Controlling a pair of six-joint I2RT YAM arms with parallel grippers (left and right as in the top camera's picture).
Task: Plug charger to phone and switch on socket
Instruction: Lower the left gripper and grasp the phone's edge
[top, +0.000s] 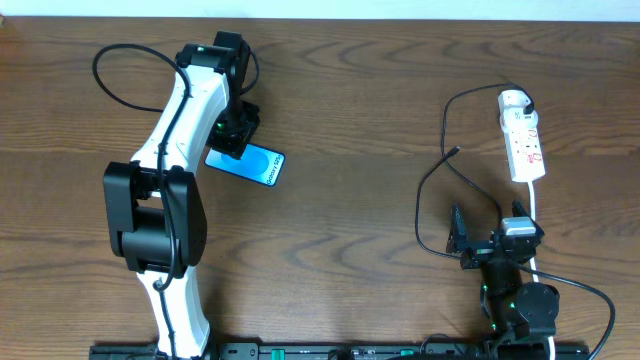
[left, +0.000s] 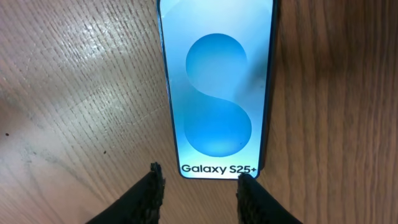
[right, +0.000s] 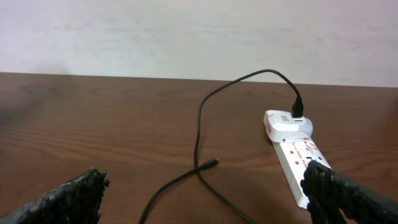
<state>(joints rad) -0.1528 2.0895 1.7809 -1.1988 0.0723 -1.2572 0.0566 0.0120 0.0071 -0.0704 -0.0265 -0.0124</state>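
Now, upper left in overhead view: left gripper (left: 200, 180) jaws partly spread over one end of the phone (left: 217, 93), flat and screen-up on the table (top: 380, 100). Right side: cable (right: 199, 124) loops loose, tip (right: 210, 163) lying free, other end at plug (right: 289, 121) on power strip (right: 297, 158); right gripper (right: 208, 190) below, jaws wide, empty.

Dark wood-grain table (top: 380, 120) — pale wall (right: 186, 31) behind, black rail (top: 340, 351) along the near edge

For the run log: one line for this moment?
left end effector: open over phone | right end effector: open, empty | charger: not in phone | socket: untouched
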